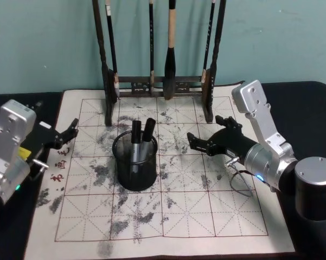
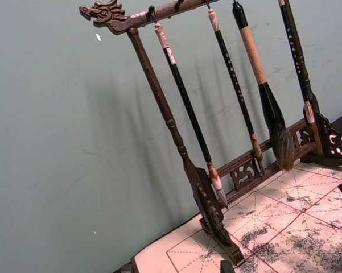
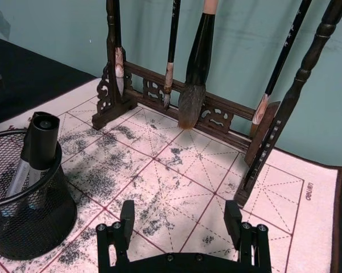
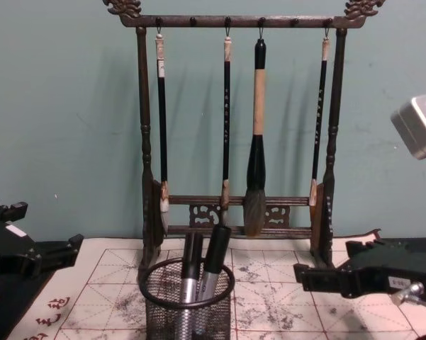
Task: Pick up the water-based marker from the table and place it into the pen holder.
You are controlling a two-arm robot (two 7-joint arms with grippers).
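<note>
Markers stand in pen holder; no marker visible on mat. Right claw just right of holder, fingers apart, empty. Left claw left of holder, apart. Risk: careless retreat clips holder, tipping it.

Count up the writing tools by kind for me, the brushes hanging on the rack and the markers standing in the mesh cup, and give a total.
Brushes hanging on the brush rack: 4
Markers standing in the pen holder: 2
Total: 6
</note>
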